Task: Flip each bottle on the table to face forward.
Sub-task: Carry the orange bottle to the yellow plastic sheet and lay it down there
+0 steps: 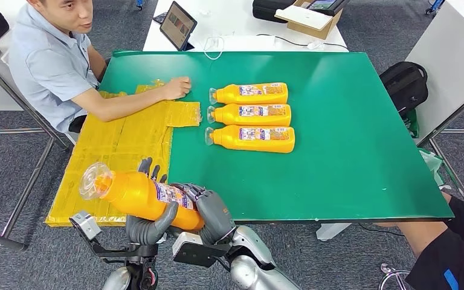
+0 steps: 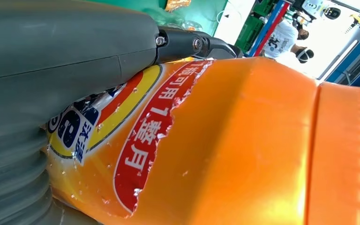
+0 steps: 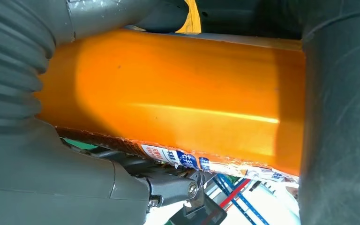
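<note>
Head view: orange bottle [image 1: 139, 196] held off the table's near left corner, over the yellow sheet [image 1: 118, 145], clear cap end toward the left.
Left hand [image 1: 148, 226]: clamped under the bottle's middle.
Right hand [image 1: 208, 208]: clamped on the bottle's base end.
Label, left wrist view: red band with white Chinese writing, "1" legible; torn edge.
Table [image 1: 350, 151]: green; three orange bottles [image 1: 251, 114] lying in a row near the middle, labels up, caps toward the left edge.
Person [image 1: 54, 60]: seated at the left edge, hand on the yellow sheet.
</note>
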You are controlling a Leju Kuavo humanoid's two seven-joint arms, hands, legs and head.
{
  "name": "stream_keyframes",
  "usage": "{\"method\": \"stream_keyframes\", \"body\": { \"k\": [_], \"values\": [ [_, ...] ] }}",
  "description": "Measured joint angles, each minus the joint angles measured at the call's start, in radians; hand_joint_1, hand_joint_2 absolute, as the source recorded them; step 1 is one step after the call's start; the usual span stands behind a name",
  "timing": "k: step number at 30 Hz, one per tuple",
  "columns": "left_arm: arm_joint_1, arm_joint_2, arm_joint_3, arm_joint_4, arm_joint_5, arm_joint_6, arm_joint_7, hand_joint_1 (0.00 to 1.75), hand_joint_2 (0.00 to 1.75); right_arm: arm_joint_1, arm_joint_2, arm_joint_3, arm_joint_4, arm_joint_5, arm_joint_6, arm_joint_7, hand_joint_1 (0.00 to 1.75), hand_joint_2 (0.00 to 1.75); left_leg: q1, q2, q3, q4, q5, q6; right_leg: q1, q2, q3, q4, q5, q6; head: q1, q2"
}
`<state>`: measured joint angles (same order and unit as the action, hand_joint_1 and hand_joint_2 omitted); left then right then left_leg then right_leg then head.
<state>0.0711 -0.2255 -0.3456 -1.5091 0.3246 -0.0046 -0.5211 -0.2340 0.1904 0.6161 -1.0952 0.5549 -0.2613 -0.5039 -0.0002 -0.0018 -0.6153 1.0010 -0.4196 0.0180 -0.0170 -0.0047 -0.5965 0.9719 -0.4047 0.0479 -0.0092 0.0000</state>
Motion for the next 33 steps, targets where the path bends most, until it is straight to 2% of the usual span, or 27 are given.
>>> {"method": "stream_keyframes", "body": {
  "k": [2,4,5,6,10,17,20,23,30,33],
  "values": [
    [0.0,0.0,0.0,0.0,0.0,0.0,0.0,0.81,1.75,0.0,0.0,0.0,0.0,0.0,0.0,0.0,1.75,1.75,0.0,0.0,0.0,0.0,0.0,0.0,0.0,0.0,0.0,0.0,0.0,0.0,0.0,0.0],
    [0.0,0.0,0.0,0.0,0.001,-0.003,0.0,1.68,1.75,0.0,0.0,0.0,0.0,0.0,0.0,0.0,0.89,1.75,0.0,0.0,0.0,0.0,0.0,0.0,0.0,0.0,0.0,0.0,0.0,0.0,0.0,0.0],
    [0.0,0.0,0.0,0.0,0.003,-0.007,0.001,1.75,1.75,0.0,0.0,0.0,0.0,0.001,0.0,0.0,0.46,1.75,0.0,0.0,0.0,0.0,0.0,0.0,0.0,0.0,0.0,0.0,0.0,0.0,0.0,0.0],
    [-0.001,0.0,0.0,0.0,0.006,-0.013,0.003,1.75,1.75,0.001,-0.001,0.001,0.001,0.002,0.0,0.0,0.02,1.75,0.0,0.0,0.0,0.0,0.0,0.0,0.0,0.0,0.0,0.0,0.0,0.0,0.0,0.0],
    [-0.007,0.001,0.004,0.003,0.045,-0.067,0.03,1.75,1.75,0.016,-0.003,0.006,0.002,-0.005,-0.012,0.002,0.0,0.0,0.0,0.0,0.0,0.0,0.0,0.0,0.0,0.0,0.0,0.0,0.0,0.0,0.0,0.0],
    [-0.012,0.004,0.013,0.016,0.204,-0.212,0.091,1.75,1.75,0.078,-0.003,-0.001,-0.056,-0.025,-0.111,-0.05,0.0,0.0,0.0,0.0,-0.001,0.0,0.0,0.0,0.0,0.0,0.0,0.0,0.0,0.0,0.0,0.0],
    [-0.013,0.004,0.017,0.016,0.246,-0.213,0.095,1.75,1.75,0.113,-0.01,-0.002,-0.125,-0.016,-0.148,-0.072,0.0,0.0,0.0,0.0,-0.001,0.0,0.0,0.0,0.0,0.0,0.0,0.0,0.0,0.0,0.0,0.0],
    [-0.022,0.002,0.025,0.021,0.223,-0.137,0.098,1.75,1.75,0.14,-0.018,0.005,-0.201,0.028,-0.207,-0.081,0.0,0.0,0.0,-0.001,-0.001,0.0,0.0,0.0,0.0,0.0,0.0,0.0,0.0,0.0,0.0,0.0],
    [-0.072,-0.01,0.07,0.07,0.032,0.084,0.055,1.75,1.75,0.159,-0.047,0.015,-0.329,0.113,-0.388,-0.081,0.0,0.0,0.0,-0.001,-0.001,0.0,0.0,0.0,0.0,0.0,0.001,0.0,0.0,0.0,0.0,0.0],
    [-0.097,-0.012,0.097,0.1,-0.169,0.284,-0.012,1.75,1.75,0.162,-0.056,0.014,-0.359,0.116,-0.42,-0.087,0.0,0.0,0.0,-0.001,0.0,0.0,0.0,0.0,0.0,0.0,0.0,0.0,0.0,0.0,0.0,0.0]
  ]
}}
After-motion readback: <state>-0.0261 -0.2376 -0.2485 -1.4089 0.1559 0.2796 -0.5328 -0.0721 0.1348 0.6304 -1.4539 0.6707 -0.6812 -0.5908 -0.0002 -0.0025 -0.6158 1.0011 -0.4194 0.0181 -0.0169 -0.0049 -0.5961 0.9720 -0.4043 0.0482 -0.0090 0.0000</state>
